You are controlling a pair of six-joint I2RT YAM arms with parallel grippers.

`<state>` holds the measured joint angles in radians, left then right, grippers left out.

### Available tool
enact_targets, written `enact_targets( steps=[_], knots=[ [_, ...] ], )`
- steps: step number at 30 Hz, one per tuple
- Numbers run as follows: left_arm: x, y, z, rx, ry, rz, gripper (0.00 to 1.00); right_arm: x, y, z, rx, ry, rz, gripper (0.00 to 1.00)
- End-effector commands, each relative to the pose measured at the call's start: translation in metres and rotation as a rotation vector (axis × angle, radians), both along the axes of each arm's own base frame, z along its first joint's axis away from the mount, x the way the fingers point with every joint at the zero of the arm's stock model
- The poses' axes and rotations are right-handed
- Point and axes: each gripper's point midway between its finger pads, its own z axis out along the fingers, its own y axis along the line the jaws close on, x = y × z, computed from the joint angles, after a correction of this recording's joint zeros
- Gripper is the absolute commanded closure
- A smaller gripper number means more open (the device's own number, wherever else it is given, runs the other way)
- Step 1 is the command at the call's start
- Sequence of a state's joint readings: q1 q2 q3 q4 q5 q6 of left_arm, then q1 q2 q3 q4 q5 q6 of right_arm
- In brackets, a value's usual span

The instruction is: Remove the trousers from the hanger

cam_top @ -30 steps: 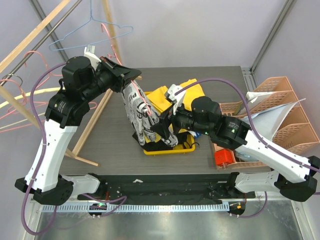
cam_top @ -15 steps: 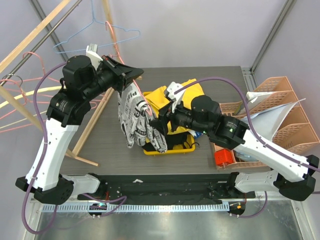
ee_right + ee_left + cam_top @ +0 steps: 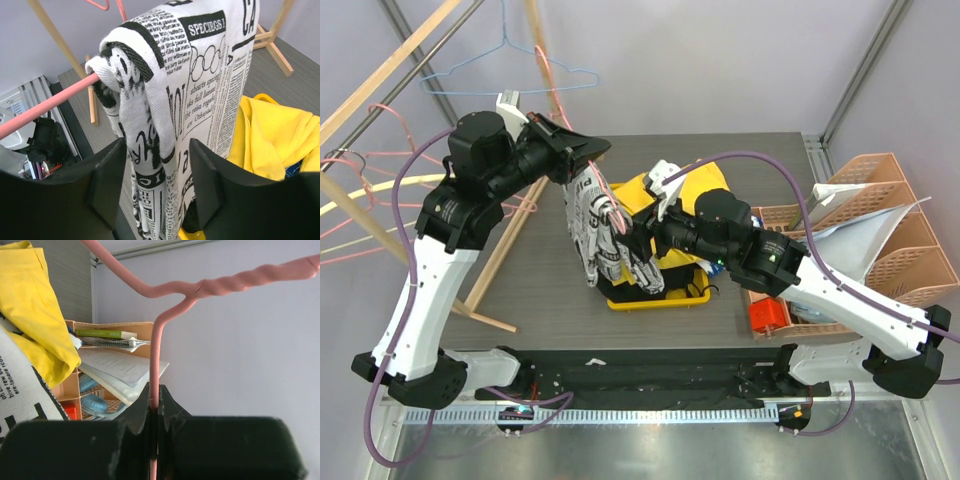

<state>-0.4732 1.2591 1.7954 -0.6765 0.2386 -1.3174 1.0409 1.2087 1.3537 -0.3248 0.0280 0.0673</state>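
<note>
Firstly, one dark desk point(image 3: 520, 290) carries everything, and two arms reach over it from its near edge. One yellow tray point(image 3: 660, 297) stands about in the middle of the desk, and I use it as the landmark. To the left of the tray, on the desk's left end, stands one wooden rack point(image 3: 380, 75) with one blue hanger point(image 3: 510, 70) and some pink ones; their number I cannot tell. To the right of the tray is one orange file basket point(image 3: 880, 170) with papers in it. One yellow cloth point(image 3: 695, 180) lies heaped in the tray.

One pair of trousers point(image 3: 592, 225), white with black newspaper print, hangs just left of the tray, folded over the bar of one pink hanger point(image 3: 156, 355) and raised above the desk.

The left fingers point(image 3: 154, 400), up and to the left of the tray, are closed tight on one shoulder of the hanger. The right fingers point(image 3: 156, 165), over the tray's left edge, stand apart, one on each side of the hanging trousers and close against the cloth; whether they press it I cannot tell.
</note>
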Motion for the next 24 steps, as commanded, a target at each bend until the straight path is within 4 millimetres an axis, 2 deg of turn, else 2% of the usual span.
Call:
enact_targets(
  steps=[1,3,5,11,15,21,24],
  knots=[
    [-0.019,0.000,0.057,-0.115,-0.175,-0.047,1.00,0.007,-0.003,0.026,0.061,-0.071,-0.041,0.46],
    [-0.020,0.000,0.058,-0.117,-0.178,-0.051,1.00,0.010,-0.004,0.028,0.064,-0.079,-0.059,0.52],
    [-0.021,0.000,0.059,-0.122,-0.178,-0.056,1.00,0.012,-0.004,0.030,0.073,-0.085,-0.067,0.53],
    [-0.023,-0.001,0.061,-0.131,-0.182,-0.064,1.00,0.006,0.009,0.031,0.094,-0.067,-0.009,0.38],
    [-0.023,-0.001,0.062,-0.134,-0.183,-0.068,1.00,0.003,0.013,0.028,0.099,-0.053,0.014,0.36],
    [-0.024,-0.002,0.062,-0.147,-0.179,-0.076,1.00,0.012,0.017,0.019,0.086,-0.043,-0.021,0.36],
    [-0.025,-0.003,0.063,-0.156,-0.178,-0.079,1.00,0.025,0.017,0.015,0.078,-0.048,-0.085,0.36]
  ],
)
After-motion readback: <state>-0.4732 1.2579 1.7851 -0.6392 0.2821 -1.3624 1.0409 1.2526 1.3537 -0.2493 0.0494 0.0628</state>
